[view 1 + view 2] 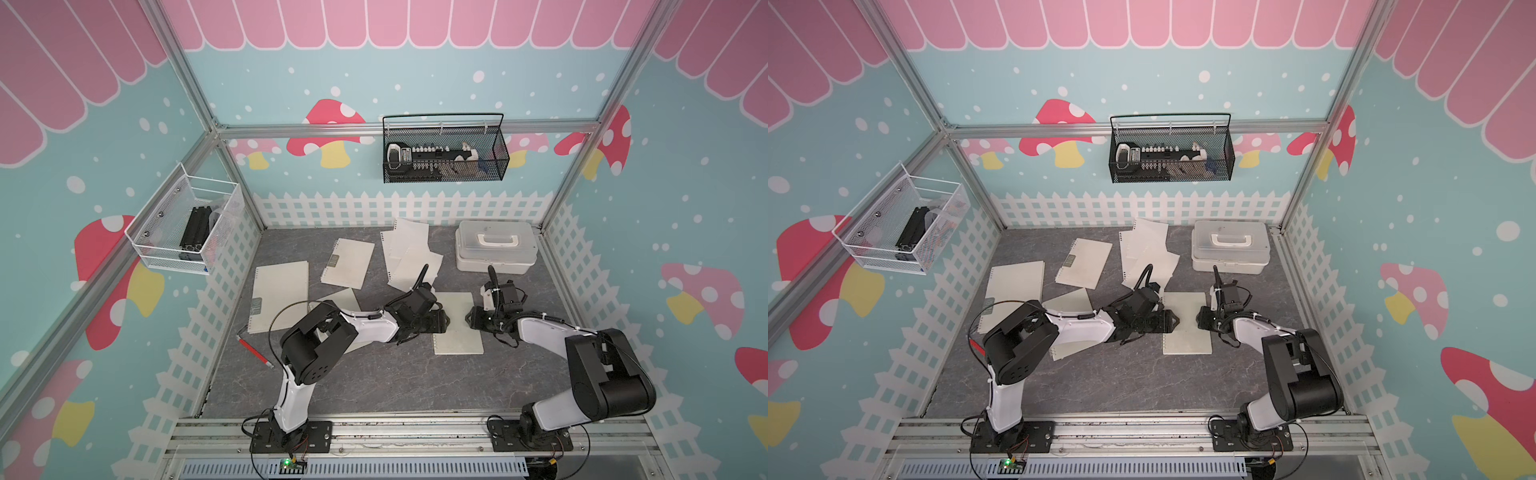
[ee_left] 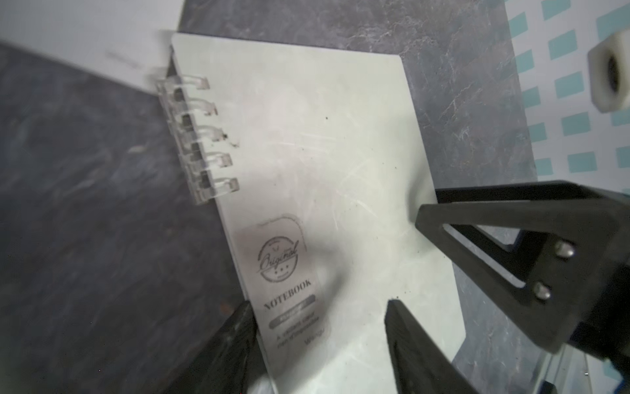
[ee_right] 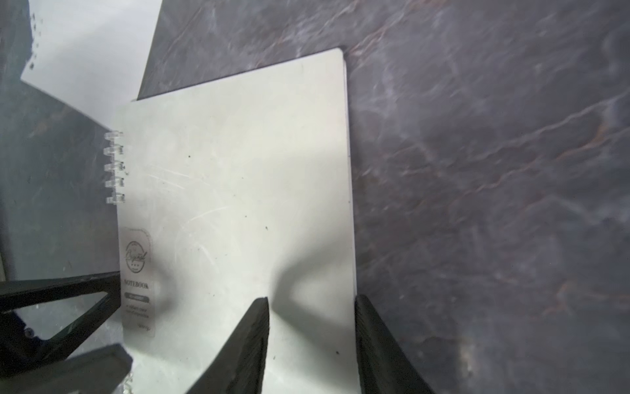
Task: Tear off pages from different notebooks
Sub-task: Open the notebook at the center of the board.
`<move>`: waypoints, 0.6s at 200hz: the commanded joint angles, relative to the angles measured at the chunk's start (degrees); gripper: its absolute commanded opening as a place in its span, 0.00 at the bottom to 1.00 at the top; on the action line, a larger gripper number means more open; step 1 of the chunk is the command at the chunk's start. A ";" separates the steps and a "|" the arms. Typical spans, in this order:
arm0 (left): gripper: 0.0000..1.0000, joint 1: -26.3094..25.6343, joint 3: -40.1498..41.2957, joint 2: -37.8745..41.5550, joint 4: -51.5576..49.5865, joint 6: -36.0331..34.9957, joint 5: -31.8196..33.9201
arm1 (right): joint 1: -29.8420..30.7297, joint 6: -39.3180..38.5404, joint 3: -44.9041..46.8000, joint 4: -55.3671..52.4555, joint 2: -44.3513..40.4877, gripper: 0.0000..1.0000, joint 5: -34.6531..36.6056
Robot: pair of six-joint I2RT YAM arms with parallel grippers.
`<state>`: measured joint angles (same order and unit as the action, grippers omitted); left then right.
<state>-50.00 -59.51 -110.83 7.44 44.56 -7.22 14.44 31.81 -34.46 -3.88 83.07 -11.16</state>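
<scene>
A small closed notebook [image 1: 461, 338] [image 1: 1187, 338] lies flat mid-table, with its label and clear coil [image 2: 194, 136] on the side toward the left arm. My left gripper [image 1: 444, 322] [image 2: 320, 303] hangs open low over it. One finger is just off the coil edge and the other is above the cover [image 2: 324, 153]. My right gripper [image 1: 471, 320] [image 3: 312, 299] is open too, with one finger over the cover [image 3: 238, 170] and one at its free edge. Loose pages [image 1: 411, 253] [image 1: 1148, 251] lie piled behind. Three more notebooks [image 1: 280, 297] [image 1: 348, 262] [image 1: 340, 300] lie to the left.
A white lidded box [image 1: 494, 247] stands at the back right. A red pen [image 1: 254, 352] lies near the left fence. A white wire basket [image 1: 187, 224] hangs on the left wall and a black mesh basket [image 1: 444, 149] on the back wall.
</scene>
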 commanded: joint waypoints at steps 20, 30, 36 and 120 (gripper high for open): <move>0.50 -3.61 15.79 10.08 13.06 8.46 -0.81 | 7.89 5.20 3.41 0.21 -7.19 0.43 -4.78; 0.50 -3.68 19.43 12.02 14.73 9.66 0.05 | 8.44 5.62 3.60 0.53 -7.68 0.43 -5.43; 0.50 -3.70 21.39 12.98 15.40 10.15 0.70 | 8.64 5.40 3.56 0.46 -7.73 0.43 -5.81; 0.78 -0.40 21.22 18.15 2.08 6.13 9.38 | 9.04 4.27 2.38 -2.79 -6.81 0.43 -4.93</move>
<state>-52.51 -35.38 -91.77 14.55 52.23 -0.49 22.94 35.64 -31.27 -5.08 75.99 -15.88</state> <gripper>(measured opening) 0.777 0.433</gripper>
